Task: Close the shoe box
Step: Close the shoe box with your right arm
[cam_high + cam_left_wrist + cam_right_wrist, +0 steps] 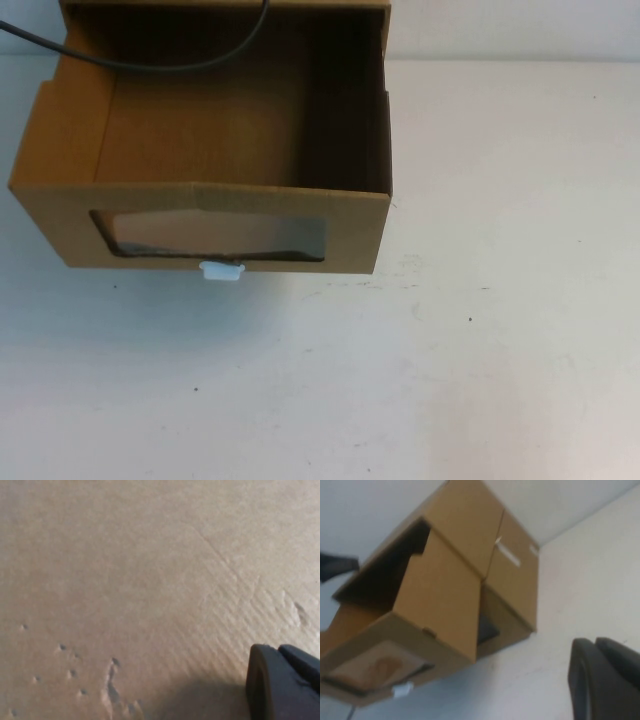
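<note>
- The left gripper [280, 685] sits pressed close against plain brown cardboard, a dark fingertip edging into its wrist view; whether its claw is apart or together cannot be told. It does not appear in the high view.
- The right gripper [605, 680] hangs low over the white table [480, 380], off to the side of the boxes; only part of a dark finger shows, so its claw state cannot be told either.
- Ahead of the right gripper, the shoe box [215, 215] stands pulled well out, its drawer open to the top, the window [215, 237] and the white pull tab [221, 271] facing the robot.
- Beyond the drawer, a second brown box [512, 587] stands beneath the sleeve.
- A dark cable [180, 62] loops over the far end of the drawer.
- Judgement: closing well likely means a flat, centred push on the front panel, square to the sleeve, so the drawer slides without skewing or jamming.
</note>
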Robot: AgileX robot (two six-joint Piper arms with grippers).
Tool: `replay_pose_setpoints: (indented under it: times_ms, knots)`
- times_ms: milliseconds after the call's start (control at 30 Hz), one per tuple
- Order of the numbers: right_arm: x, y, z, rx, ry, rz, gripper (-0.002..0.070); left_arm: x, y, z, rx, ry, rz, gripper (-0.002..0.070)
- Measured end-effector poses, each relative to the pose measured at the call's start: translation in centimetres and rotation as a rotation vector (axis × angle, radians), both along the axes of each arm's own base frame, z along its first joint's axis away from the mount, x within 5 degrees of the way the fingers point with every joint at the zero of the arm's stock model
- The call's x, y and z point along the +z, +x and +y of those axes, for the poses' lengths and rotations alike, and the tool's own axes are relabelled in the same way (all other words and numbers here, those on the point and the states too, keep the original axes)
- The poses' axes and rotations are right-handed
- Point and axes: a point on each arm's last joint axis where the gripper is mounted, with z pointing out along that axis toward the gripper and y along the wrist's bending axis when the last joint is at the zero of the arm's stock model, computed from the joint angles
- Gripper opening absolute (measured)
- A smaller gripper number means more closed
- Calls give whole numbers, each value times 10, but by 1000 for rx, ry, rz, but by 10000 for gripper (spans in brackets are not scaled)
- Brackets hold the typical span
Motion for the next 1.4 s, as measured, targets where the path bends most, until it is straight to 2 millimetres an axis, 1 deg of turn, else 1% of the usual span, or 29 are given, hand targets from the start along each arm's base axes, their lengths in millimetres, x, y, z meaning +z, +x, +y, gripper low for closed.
replay_pose_setpoints:
  times_ms: [33,100,233,300,400,467,533,633,700,733,800,867,1000,1033,1100,1200,1300,1400]
  knots:
    - [11,0,3,39,-19,15,-11,0,0,0,0,0,0,-2]
    - [30,5,12,140,-94,104,-11,0,0,0,0,0,0,-2]
    - [57,25,24,325,-260,332,-11,1,0,0,0,0,-2,-2]
    - [72,40,28,403,-332,435,-11,1,0,0,0,0,-2,-2]
    - [92,62,30,472,-422,515,-11,1,0,0,0,0,-2,-2]
    - [102,78,32,504,-460,543,-11,1,0,0,0,-1,-2,-2]
    - [113,90,37,541,-491,537,-11,1,0,0,1,-2,-1,-2]
    - [131,105,56,619,-531,487,-11,1,0,0,1,-2,-1,-2]
    - [141,112,74,655,-570,452,-11,1,0,0,1,-2,-1,-2]
    - [145,112,85,677,-595,430,-11,1,0,0,1,-2,-1,-2]
    - [149,113,108,696,-659,399,-11,1,0,0,1,-2,-1,-2]
    - [148,112,131,695,-731,347,-11,1,0,0,1,-2,-1,-2]
    - [140,105,180,690,-845,174,-11,1,0,0,6,-7,3,-2]
    - [138,102,191,688,-850,135,-11,1,0,0,9,-9,5,-2]
    - [135,102,212,663,-870,46,-11,1,0,0,10,-11,7,-2]
    - [129,111,235,616,-891,-8,-11,1,0,0,12,-15,9,-2]
    - [123,122,252,588,-903,-9,-11,1,0,0,12,-15,9,-2]
    - [122,131,267,578,-903,-10,-11,1,0,0,12,-15,9,-2]
